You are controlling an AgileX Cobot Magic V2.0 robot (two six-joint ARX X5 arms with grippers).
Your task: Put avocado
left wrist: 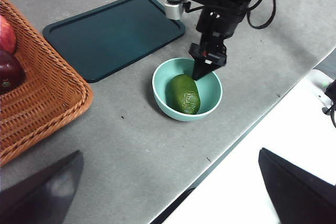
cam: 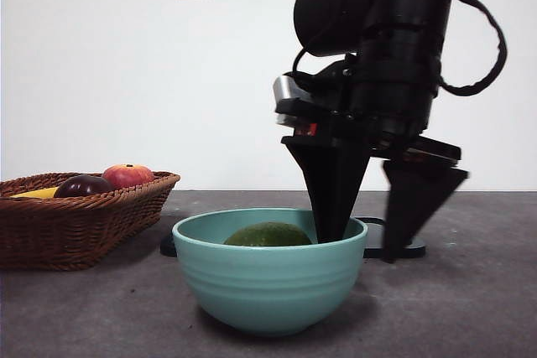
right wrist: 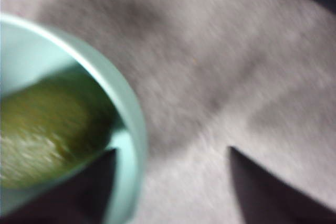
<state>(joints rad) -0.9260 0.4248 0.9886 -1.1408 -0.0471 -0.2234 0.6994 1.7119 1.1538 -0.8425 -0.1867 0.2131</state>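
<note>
Avocado (left wrist: 184, 94) in bowl (left wrist: 212, 103); right gripper (cam: 373, 241) partly open, empty, straddling rim. Risk: tipping bowl on lift.

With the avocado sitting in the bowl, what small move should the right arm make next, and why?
Probably close on the bowl's rim. The avocado lies in the teal bowl, and the right pincer is open, straddling the rim with one jaw inside and one outside. Moving sideways first would likely knock the bowl. The left pincer waits apart.
</note>
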